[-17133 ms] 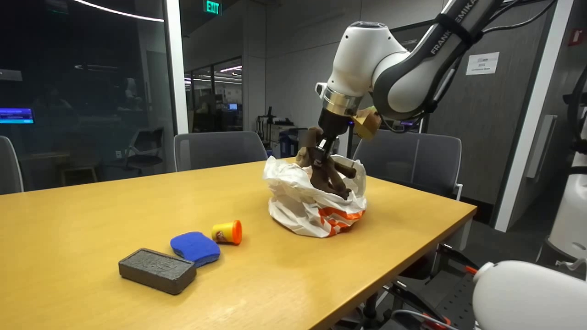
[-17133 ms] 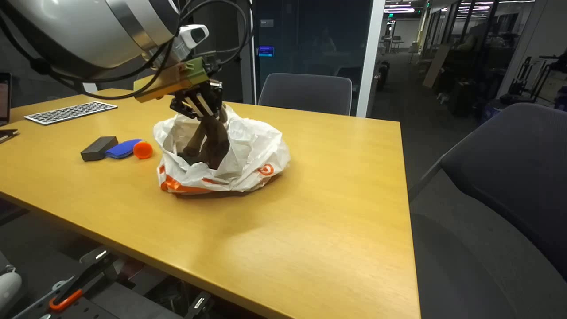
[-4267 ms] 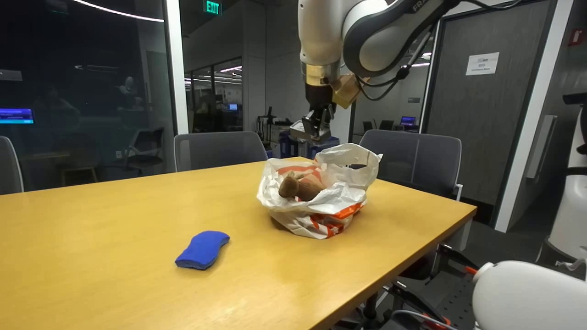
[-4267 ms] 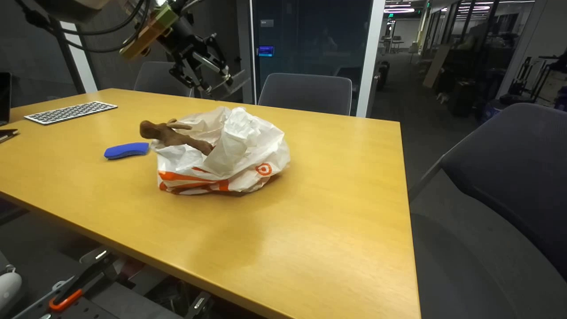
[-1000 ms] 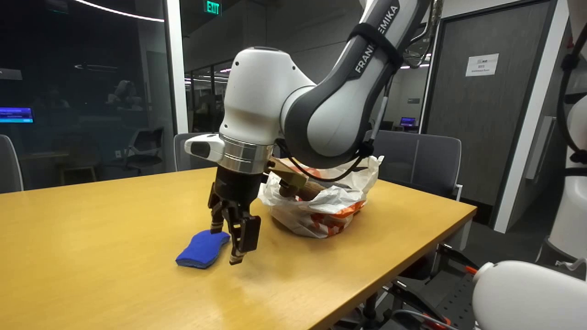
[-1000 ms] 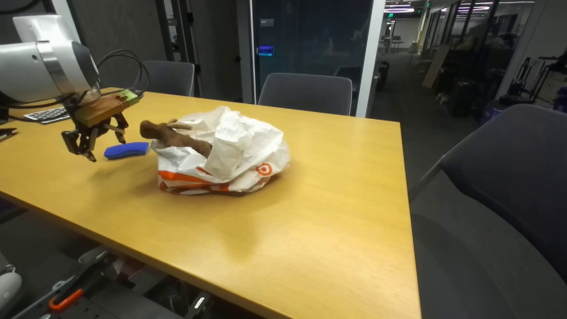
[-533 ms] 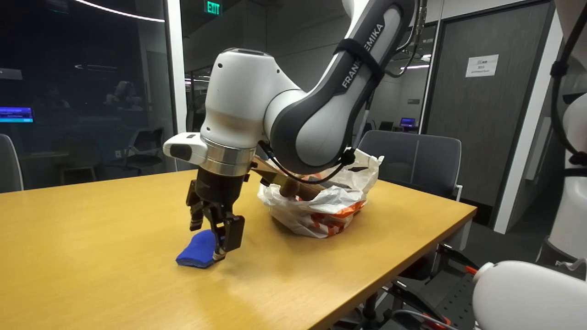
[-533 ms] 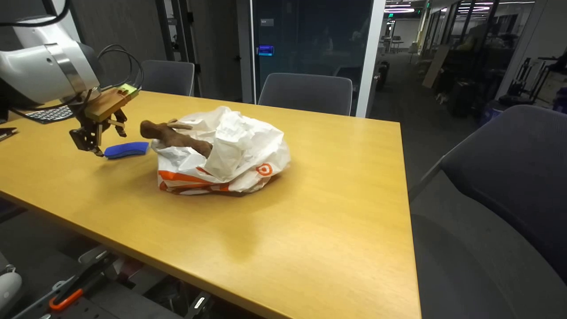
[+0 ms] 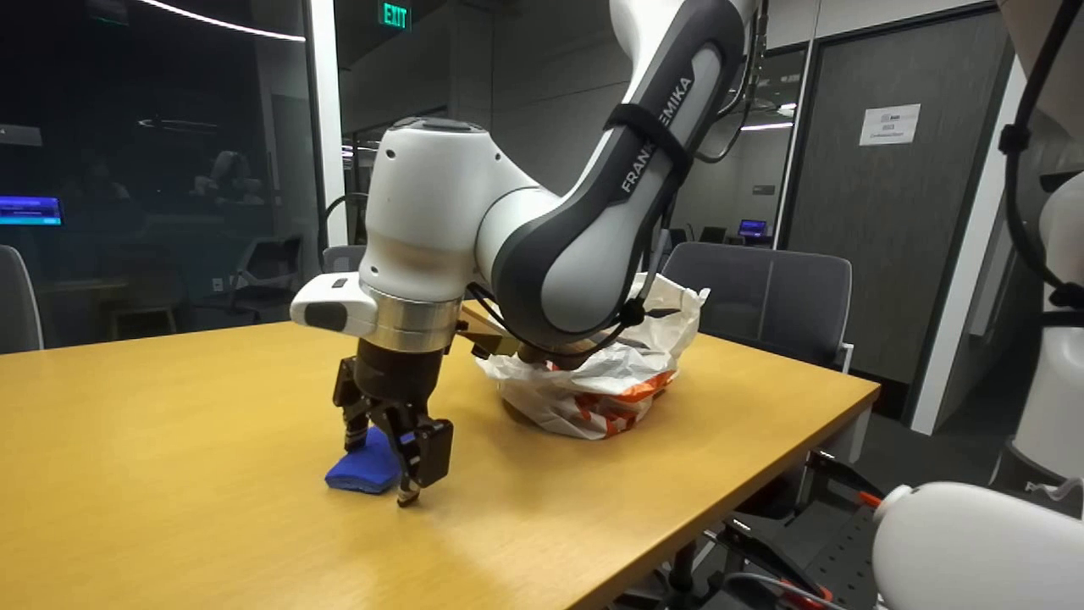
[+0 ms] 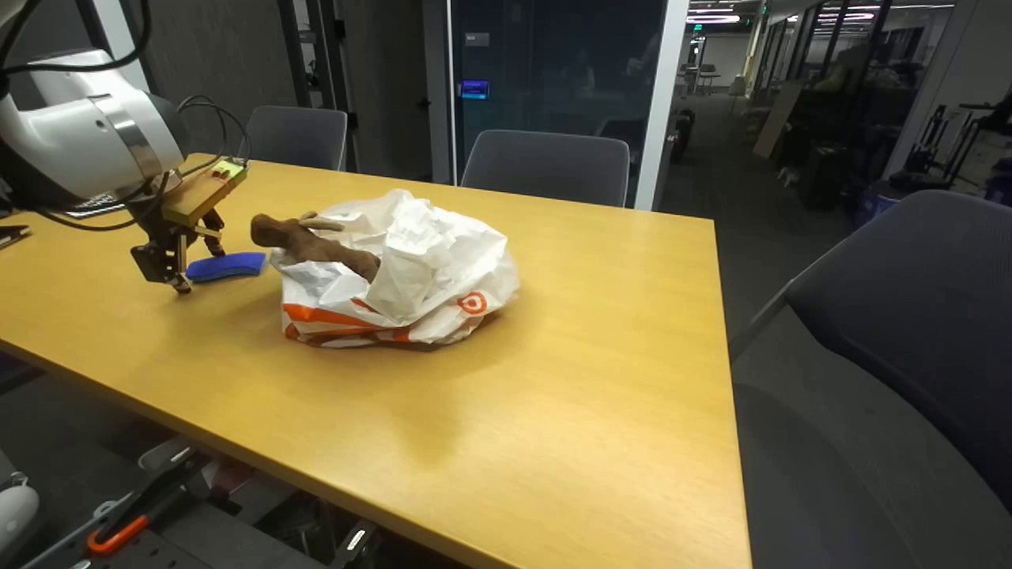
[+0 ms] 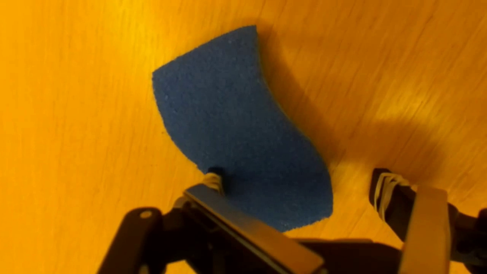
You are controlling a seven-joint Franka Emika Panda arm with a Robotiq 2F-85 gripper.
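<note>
Arm (image 9: 432, 220) bent, end pointing down | pincer (image 9: 381, 471) low over counter (image 9: 169, 474), 2 fingers (image 9: 436, 455) spread apart | blue sponge (image 11: 228, 106) partly between them, contact unclear | bag (image 10: 427, 269) near pincer

There are two black fingers (image 11: 390, 196) with pale-banded tips, one blue wavy foam sponge (image 11: 243, 121), one white crumpled plastic bag (image 10: 435, 261) printed in orange, one brown soft-looking toy (image 10: 316, 248) and one yellow wood-grained table (image 10: 585, 379). In an exterior view, three grey broad-backed chairs (image 10: 545, 166) stand beside it.
</note>
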